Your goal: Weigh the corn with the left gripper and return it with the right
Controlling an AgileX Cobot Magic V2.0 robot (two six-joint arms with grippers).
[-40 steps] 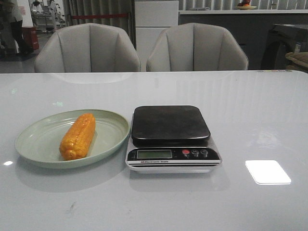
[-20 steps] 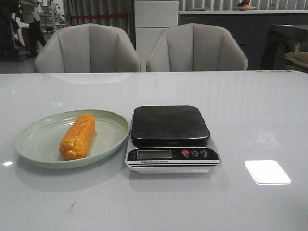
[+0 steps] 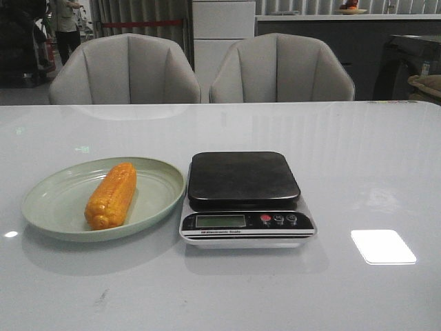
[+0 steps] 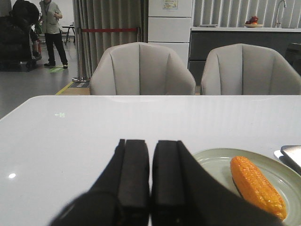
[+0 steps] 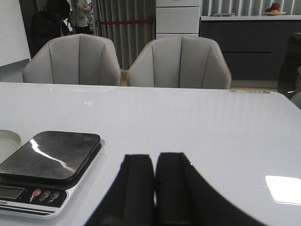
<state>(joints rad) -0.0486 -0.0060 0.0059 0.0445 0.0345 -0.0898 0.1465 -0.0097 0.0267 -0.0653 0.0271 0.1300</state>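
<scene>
Corn (image 3: pixel 111 195) lies on the green plate (image 3: pixel 160 200), just left of the scale (image 3: pixel 244 198). Our left gripper (image 4: pixel 150 176) hovers high with its jaws pressed together, holding nothing, as does the right gripper (image 5: pixel 155 186). Closed jaws would nudge the cob (it probably rolls), and the plate rim could catch a finger. The scale's platform looks bare, two chairs (image 3: pixel 200 69) beyond.
</scene>
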